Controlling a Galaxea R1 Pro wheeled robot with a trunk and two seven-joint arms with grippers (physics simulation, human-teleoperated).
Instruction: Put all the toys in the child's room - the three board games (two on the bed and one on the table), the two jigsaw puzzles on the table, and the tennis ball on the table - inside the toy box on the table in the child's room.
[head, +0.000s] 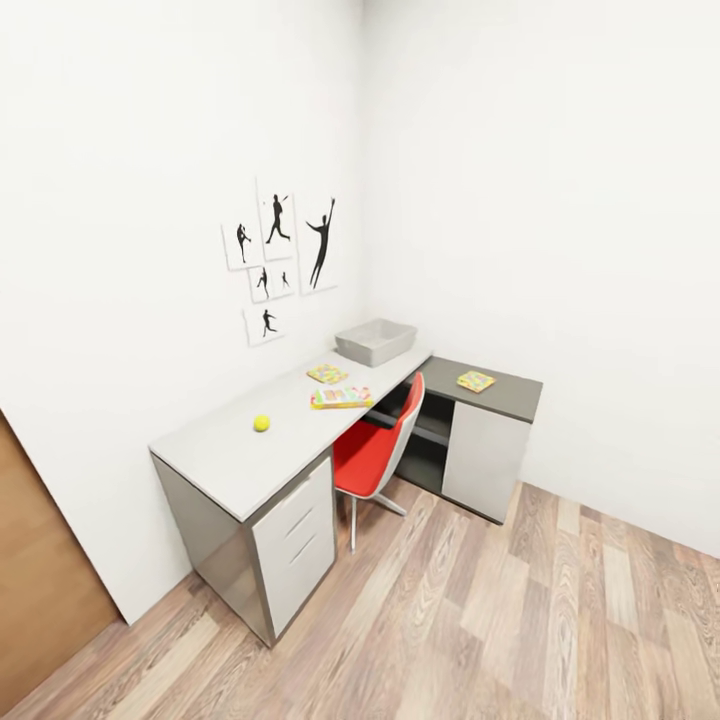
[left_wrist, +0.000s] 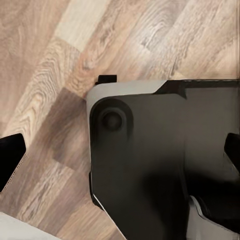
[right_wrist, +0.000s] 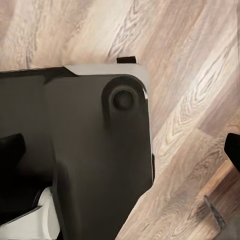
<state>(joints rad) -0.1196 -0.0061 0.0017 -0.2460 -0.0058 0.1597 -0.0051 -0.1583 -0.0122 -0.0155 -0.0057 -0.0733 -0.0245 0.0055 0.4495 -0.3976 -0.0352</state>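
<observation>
The red chair (head: 375, 450) stands at the desk (head: 240, 455); reaching past could nudge the tennis ball (head: 261, 423) rolling. Both tools' fingers spread apart, empty.

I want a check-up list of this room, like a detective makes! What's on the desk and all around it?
Surface: long pale desk, joined to a lower dark cabinet.
Job's things: grey toy box at the desk's far end; puzzle, board game and tennis ball on the desk; second puzzle on the cabinet.
Clutter: nothing seen.
Tools: dark tips at the wrist views' edges; open or shut, cannot tell.
Cables: nothing seen.
Surroundings: red chair, sport prints, wood floor.
</observation>
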